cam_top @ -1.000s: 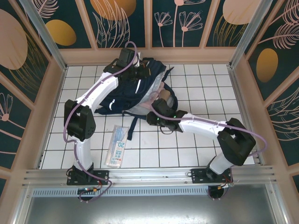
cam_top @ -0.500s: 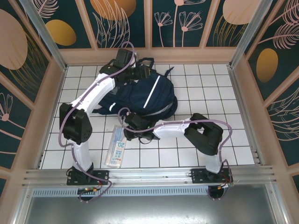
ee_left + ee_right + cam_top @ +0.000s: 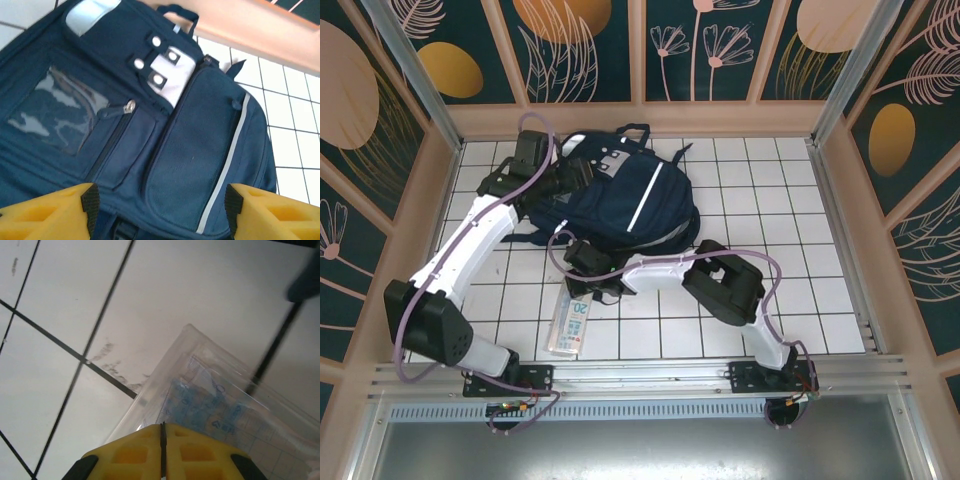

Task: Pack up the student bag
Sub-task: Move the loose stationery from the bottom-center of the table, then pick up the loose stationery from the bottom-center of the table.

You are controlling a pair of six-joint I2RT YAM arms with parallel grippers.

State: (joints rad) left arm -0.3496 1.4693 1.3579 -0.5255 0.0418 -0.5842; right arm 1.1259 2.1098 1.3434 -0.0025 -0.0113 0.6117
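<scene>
my left hand [image 3: 160,205] hangs open, empty, over the student bag [image 3: 200,150]; right hand [image 3: 162,437] shut, empty, sits low over the clear packet [image 3: 220,410], likely lining up its pickup.

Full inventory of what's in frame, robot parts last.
student bag: 1, navy with white stripe and grey patches, far centre of table
clear plastic packet: 1, transparent with blue print, near left, in front of the bag
table: 1, white tiles, dark grid
enclosure walls: teal floral panels, wood frames, around the table
left arm: 1, white and black
right arm: 1, white and black
left gripper: yellow fingers, open, over the bag
right gripper: yellow fingers, shut, over the packet's far end
</scene>
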